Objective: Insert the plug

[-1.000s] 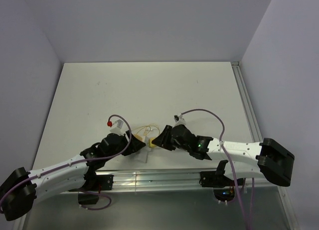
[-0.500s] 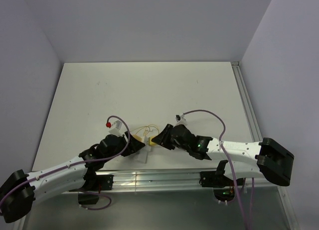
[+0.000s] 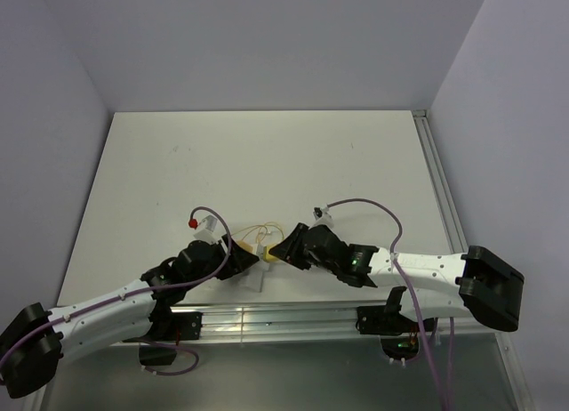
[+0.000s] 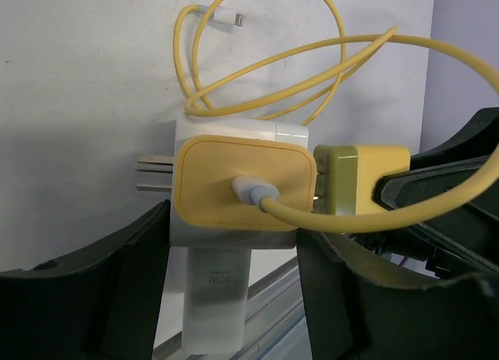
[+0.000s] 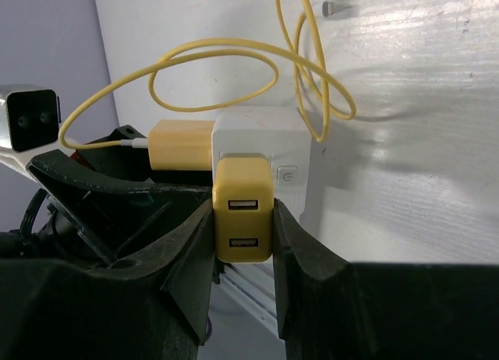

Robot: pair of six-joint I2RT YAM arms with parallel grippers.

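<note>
My right gripper (image 5: 243,220) is shut on the plug (image 5: 243,208), a small yellow block with two slots on its near face. It holds the plug against the side of the small white block (image 5: 269,138). In the left wrist view the plug (image 4: 360,179) sits right beside the white block (image 4: 234,130), with metal prongs showing in the narrow gap. My left gripper (image 4: 232,237) is shut on the white block. A yellow connector (image 4: 242,181) with a thin yellow wire loop (image 4: 312,87) sits in the block's face. From above, both grippers meet at the plug (image 3: 269,256) near the table's front edge.
A metal rail (image 3: 293,318) runs along the table's near edge, just below the grippers. Another rail (image 3: 436,171) lines the right side. The wire's loose end (image 4: 234,19) lies on the white table (image 3: 267,162) beyond the block. Purple cables arch over both arms.
My right gripper has edged a little to the left with the plug, closer to the white block. The left gripper has barely moved.
</note>
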